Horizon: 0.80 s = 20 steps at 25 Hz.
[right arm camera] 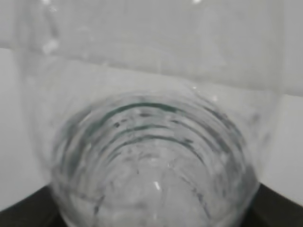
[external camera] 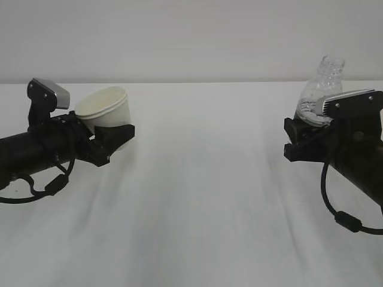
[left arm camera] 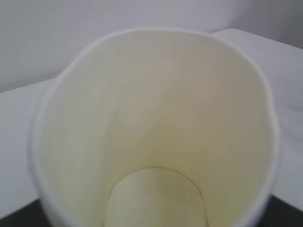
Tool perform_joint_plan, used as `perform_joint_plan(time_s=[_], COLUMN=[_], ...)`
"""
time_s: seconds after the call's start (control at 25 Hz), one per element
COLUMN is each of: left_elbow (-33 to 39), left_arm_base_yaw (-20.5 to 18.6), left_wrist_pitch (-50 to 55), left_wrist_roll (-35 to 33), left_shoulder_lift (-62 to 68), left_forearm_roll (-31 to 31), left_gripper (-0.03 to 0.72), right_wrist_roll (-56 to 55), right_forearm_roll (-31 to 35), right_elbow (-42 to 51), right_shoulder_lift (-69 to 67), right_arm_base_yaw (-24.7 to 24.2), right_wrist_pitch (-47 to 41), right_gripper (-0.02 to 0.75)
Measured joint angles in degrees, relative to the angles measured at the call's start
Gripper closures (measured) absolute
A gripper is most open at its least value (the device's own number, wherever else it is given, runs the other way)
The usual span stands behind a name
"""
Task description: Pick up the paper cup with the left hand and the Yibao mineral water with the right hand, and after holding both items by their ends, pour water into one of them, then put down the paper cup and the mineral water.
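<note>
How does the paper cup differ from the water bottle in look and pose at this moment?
The paper cup is opaque white with a wide open mouth; the water bottle is clear, ribbed plastic with a narrow neck. The cup tilts, its mouth turned up and leftward; the bottle's neck points up, leaning slightly right. Shared: each sits in a pincer, cup in the left pincer, bottle in the right pincer.

white tapered paper cups: one, in the left claw
clear ribbed plastic bottles: one, in the right claw
black robot claws: two
</note>
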<state>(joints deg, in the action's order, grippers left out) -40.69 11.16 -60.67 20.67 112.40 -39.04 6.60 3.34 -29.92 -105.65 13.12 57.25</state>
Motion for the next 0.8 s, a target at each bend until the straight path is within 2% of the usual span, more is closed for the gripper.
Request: perform_joint_plan(time_s=[0.44,0.8], left_elbow=[0.1,0.2], left_arm_base_yaw=[0.0,0.0], left_wrist_pitch=[0.0,-2.3], left_wrist_roll=[8.2,12.7], left_shoulder_lift=[-1.8,-2.0], left_forearm_roll=[-13.5,-21.3], left_gripper=[0.257,0.258], right_wrist_roll=[0.0,-0.8], right_forearm_roll=[-3.3,-6.9], right_elbow=[0.0,0.0], right_shoulder_lift=[3.4,4.8], right_arm_base_yaw=[0.0,0.0], right_wrist_pitch=[-3.8,-6.6], right_gripper=[0.253,0.253])
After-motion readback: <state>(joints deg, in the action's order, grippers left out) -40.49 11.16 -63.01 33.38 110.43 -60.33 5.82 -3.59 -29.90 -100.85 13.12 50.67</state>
